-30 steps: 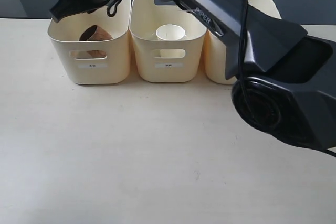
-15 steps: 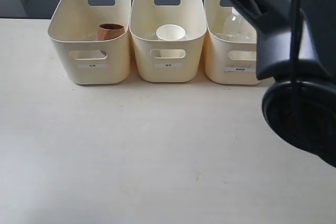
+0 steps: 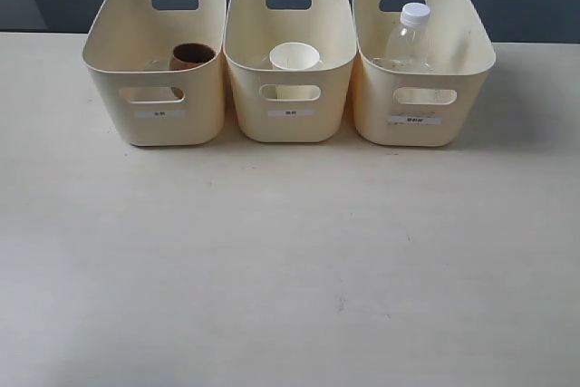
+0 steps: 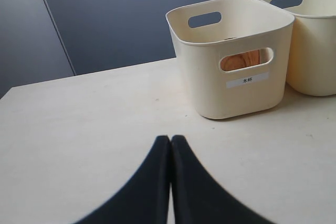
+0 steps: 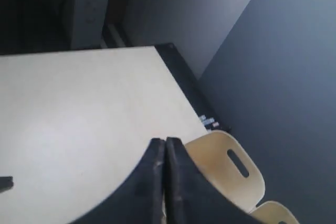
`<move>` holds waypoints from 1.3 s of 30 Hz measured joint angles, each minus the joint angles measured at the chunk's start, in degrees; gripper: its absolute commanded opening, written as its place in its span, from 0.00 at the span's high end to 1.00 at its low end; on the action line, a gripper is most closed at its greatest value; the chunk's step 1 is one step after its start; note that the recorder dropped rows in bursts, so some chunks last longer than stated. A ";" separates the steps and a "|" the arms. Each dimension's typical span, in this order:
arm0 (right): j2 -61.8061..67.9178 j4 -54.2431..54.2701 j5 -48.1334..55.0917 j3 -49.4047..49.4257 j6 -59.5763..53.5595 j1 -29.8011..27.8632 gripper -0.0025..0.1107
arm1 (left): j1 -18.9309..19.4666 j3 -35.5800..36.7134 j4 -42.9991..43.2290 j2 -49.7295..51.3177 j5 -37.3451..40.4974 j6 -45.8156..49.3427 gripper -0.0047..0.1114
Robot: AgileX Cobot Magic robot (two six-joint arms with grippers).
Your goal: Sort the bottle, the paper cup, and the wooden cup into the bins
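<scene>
Three cream bins stand in a row at the back of the table. Inside the left bin (image 3: pixel 118 61) the reddish-brown wooden cup (image 3: pixel 192 55) stands upright; its wood also shows through the handle cut-out of that bin (image 4: pixel 210 77) in the left wrist view. The white paper cup (image 3: pixel 294 58) sits in the middle bin (image 3: pixel 335 52). The clear bottle (image 3: pixel 410 41) with its white cap stands in the right bin (image 3: pixel 471 61). Neither arm appears in the exterior view. My left gripper (image 4: pixel 171 138) is shut and empty above bare table. My right gripper (image 5: pixel 165 141) is shut and empty, high above the table.
The light table (image 3: pixel 290 260) spreads out in front of the bins. A dark wall runs behind them. In the right wrist view the table edge (image 5: pixel 184 82) lies close to the bins, with a dark floor and cabinet beyond.
The right arm, which reached across over the left bin, has pulled back out of the exterior view. The wooden cup has gone from tilted to upright in the left bin.
</scene>
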 measured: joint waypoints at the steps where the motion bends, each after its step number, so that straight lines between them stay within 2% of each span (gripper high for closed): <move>1: -1.65 -0.95 0.00 0.00 0.62 1.27 0.98 | 0.00 0.00 0.00 0.00 0.00 0.00 0.96; 4: -6.16 -5.63 0.00 0.00 3.14 6.38 0.98 | 0.00 0.00 0.00 0.00 0.00 0.00 0.96; 5: -9.11 -9.68 0.00 -0.02 4.83 10.41 0.98 | 0.00 0.00 0.00 0.00 0.00 0.00 0.96; 9: -15.35 -18.61 0.00 -0.12 7.14 20.14 0.98 | 0.00 0.00 0.00 0.00 0.00 0.00 0.96; 12: -18.81 -21.84 0.00 -0.12 7.51 24.18 0.98 | 0.00 0.00 0.00 0.00 0.00 0.00 0.96; 20: -26.52 -13.38 0.00 -0.15 7.51 24.57 0.98 | 0.00 0.00 0.00 0.00 0.00 0.00 0.96; 27: -33.33 -15.19 0.00 -0.24 7.51 24.61 0.98 | 0.00 0.00 0.00 0.00 0.00 0.00 0.96; 39: -33.52 -15.96 0.16 -0.27 9.09 24.71 0.98 | 0.00 0.00 0.00 0.00 0.00 0.00 0.96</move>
